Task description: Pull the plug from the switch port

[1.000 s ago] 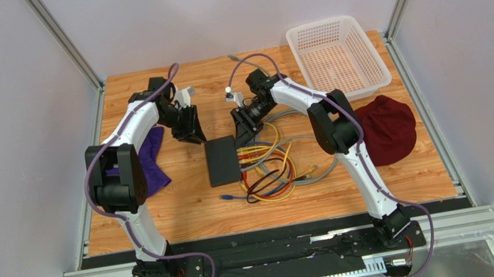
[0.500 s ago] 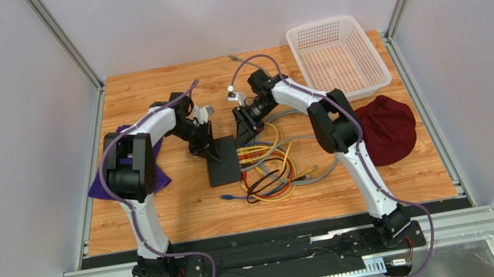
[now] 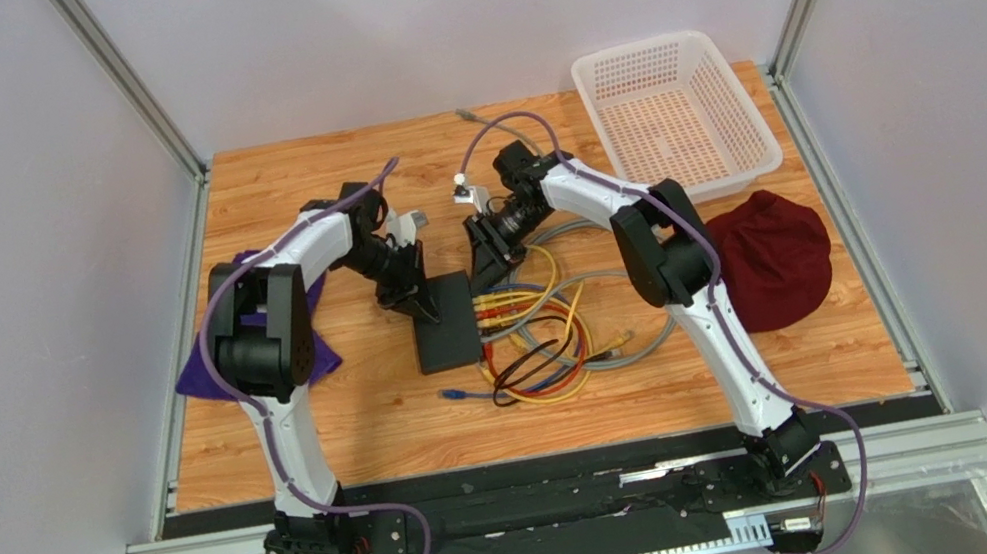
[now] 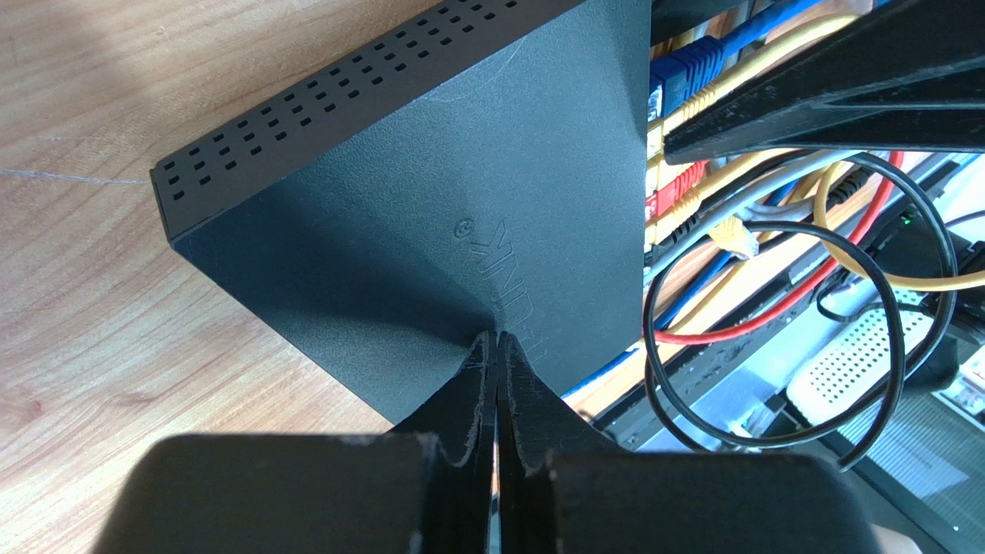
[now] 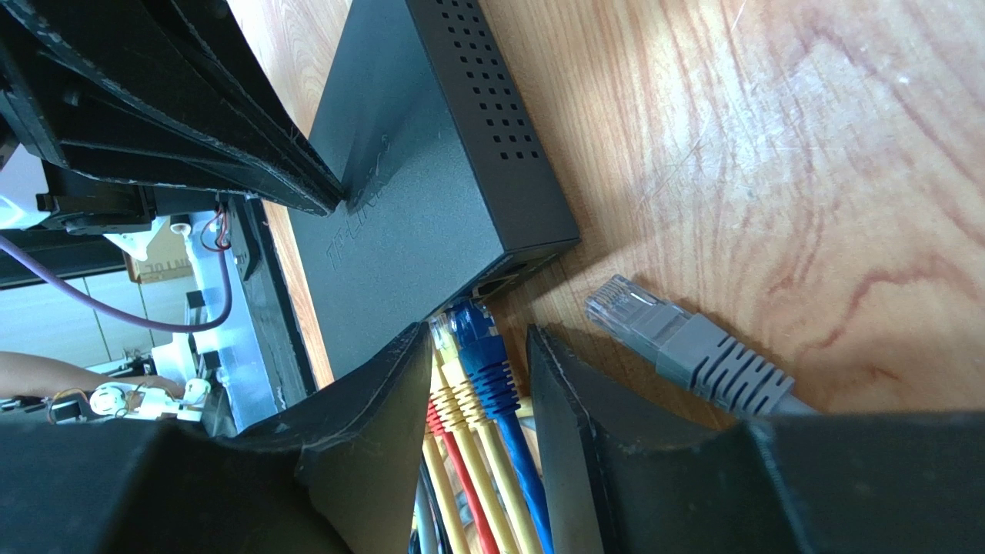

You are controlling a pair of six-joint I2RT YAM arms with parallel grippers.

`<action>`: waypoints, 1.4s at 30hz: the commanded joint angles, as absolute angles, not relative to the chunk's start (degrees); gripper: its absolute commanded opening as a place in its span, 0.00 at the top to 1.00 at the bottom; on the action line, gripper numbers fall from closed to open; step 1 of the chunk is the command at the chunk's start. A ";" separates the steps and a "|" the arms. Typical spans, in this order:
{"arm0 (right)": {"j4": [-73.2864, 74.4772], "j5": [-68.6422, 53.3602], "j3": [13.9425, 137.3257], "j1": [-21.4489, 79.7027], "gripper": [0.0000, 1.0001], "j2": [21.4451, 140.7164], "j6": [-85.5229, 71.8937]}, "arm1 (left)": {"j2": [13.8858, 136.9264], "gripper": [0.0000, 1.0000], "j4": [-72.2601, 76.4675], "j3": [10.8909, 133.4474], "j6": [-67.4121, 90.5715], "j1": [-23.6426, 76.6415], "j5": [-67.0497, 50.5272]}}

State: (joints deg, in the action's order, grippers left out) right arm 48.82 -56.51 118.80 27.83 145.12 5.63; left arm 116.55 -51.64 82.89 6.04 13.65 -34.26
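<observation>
Nearest us on the wooden table (image 3: pixel 358 423) lies a tangle of cables (image 3: pixel 544 357) in yellow, red, black and grey. Just left of it the switch (image 3: pixel 445 328) sits flat on the boards, with its socket edge facing the tangle. We see the left gripper (image 4: pixel 497 343) clenched with nothing between its fingers, its tips resting on the switch's top face. The right gripper (image 5: pixel 476 337) stands released at the socket edge. Its 2 fingers flank the blue plug (image 5: pixel 483 341) and a yellow plug (image 5: pixel 445 343), which both run into the switch; we cannot tell whether the pads touch them. 1 loose grey plug (image 5: pixel 665 337) lies just beside them. Farther off are a purple cloth (image 3: pixel 204 371), a maroon cap (image 3: pixel 779 260) and, at the back, a white basket (image 3: pixel 647 45).
</observation>
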 commanded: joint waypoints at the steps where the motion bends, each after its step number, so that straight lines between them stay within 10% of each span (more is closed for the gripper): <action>1: 48.78 -52.12 119.62 28.21 0.57 147.92 6.07 | 118.56 1.00 -50.71 83.76 4.39 14.06 -30.67; 26: 50.71 -39.47 118.48 28.65 0.99 145.64 10.46 | 120.58 1.00 -50.71 85.60 4.39 13.98 -31.29; 42: 56.87 -36.83 121.02 27.77 1.00 144.58 17.84 | 121.29 1.00 -52.03 86.75 3.96 14.06 -32.17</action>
